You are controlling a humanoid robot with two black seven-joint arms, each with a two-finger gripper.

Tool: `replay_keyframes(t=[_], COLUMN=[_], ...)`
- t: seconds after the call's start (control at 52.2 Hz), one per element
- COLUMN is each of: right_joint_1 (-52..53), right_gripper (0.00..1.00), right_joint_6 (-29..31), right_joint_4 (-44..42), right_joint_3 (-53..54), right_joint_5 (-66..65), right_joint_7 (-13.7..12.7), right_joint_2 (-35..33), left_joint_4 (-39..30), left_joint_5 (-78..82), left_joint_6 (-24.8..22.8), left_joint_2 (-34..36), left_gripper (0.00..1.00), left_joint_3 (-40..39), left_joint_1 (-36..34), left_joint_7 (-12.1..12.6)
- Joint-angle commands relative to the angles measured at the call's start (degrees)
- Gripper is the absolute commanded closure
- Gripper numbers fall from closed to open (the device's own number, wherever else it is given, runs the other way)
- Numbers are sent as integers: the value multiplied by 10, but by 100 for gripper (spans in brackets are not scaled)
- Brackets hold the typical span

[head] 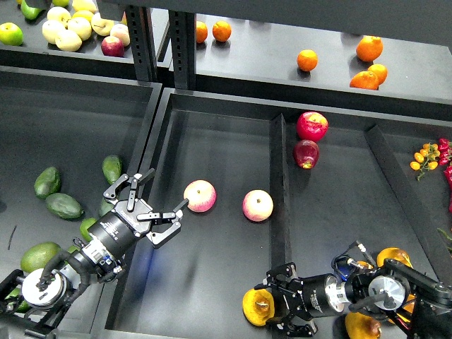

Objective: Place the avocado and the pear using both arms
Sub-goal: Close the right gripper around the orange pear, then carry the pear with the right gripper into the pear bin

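Now the left jaws [152,206] are spread wide and hold nothing, hovering over the divider wall. Dark green, shiny, egg-shaped avocados [111,168] lie close by at nine o'clock. The right jaws [277,305] are around a round golden-yellow pear [256,305] at six o'clock; whether they are closed on it is unclear. More pears hide behind the right arm.

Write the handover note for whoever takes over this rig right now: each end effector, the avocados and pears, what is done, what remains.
Left end effector: open, empty, over the centre bin beside a pink-and-yellow apple.
Right end effector: around a pear at the bin's near edge; closure unclear.
Avocados lie in the left bin, untouched; more pears at lower right.
Done: nothing placed.
Left: pick up an avocado and the pear, place both fruits.
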Motion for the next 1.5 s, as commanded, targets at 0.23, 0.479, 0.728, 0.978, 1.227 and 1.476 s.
replay_keyframes(t=[0.23,0.479,0.728,0.978,1.227,1.476], right_joint_1=[-2,-11,-23,-30,-28,-14], right_gripper=[40,46,53,78,79,79], right_joint_6=[0,0,0,0,0,0], right_joint_4=[-8,-9,-7,0,23,39], right_joint_3=[-3,-3,-3,-3,0,56], right_joint_5=[37,41,62,84,107,133], right_joint_7=[0,0,0,0,0,0], right_joint_2=[1,1,-2,-5,-11,-22], left_joint_4=[0,0,1,1,0,1], left_joint_5=[0,1,1,1,2,2], left_joint_6=[0,0,0,0,0,0], left_joint_2=[0,0,0,0,0,0], left_gripper=[1,1,1,1,1,1], left_joint_3=[1,1,0,0,0,0], left_joint_1=[0,-1,0,0,1,2], left_joint_7=[0,0,0,0,0,0])
